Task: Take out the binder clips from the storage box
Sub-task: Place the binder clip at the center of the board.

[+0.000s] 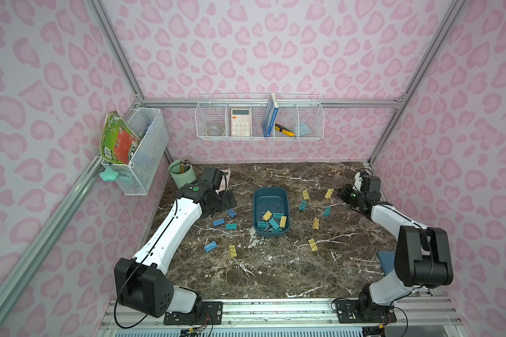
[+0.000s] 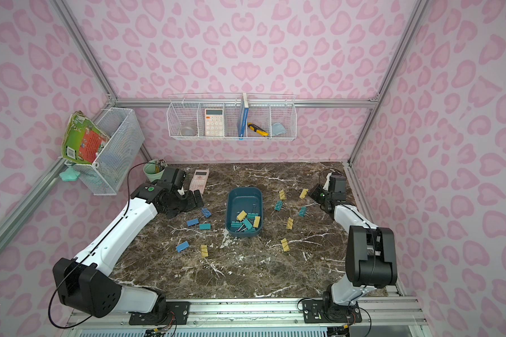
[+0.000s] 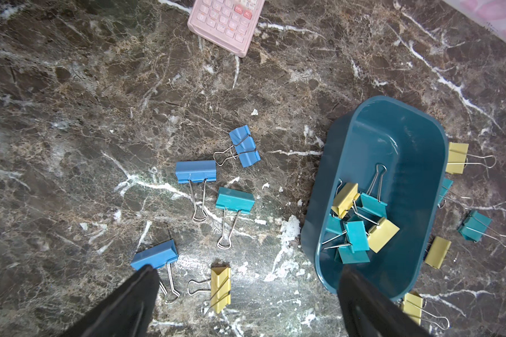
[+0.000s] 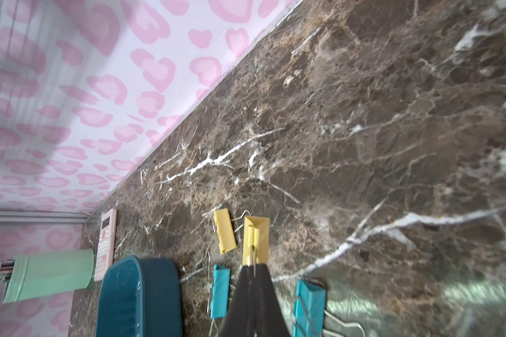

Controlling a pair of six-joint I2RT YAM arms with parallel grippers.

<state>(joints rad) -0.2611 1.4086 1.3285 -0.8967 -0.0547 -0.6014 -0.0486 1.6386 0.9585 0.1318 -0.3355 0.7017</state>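
Marble-veined brown tabletop carries, nearest the arm bases, a few loose folded-metal binder clips in blue and mustard yellow. Beyond them, mid-table, sits the shallow dark teal plastic storage box, a tangled heap of yellow and teal clips in its near end; more clips lie scattered on both sides of it. Farther back, the left gripper hovers with jaws spread wide and empty near a pink calculator, while the right gripper is pinched tight on the wire handle of a yellow clip.
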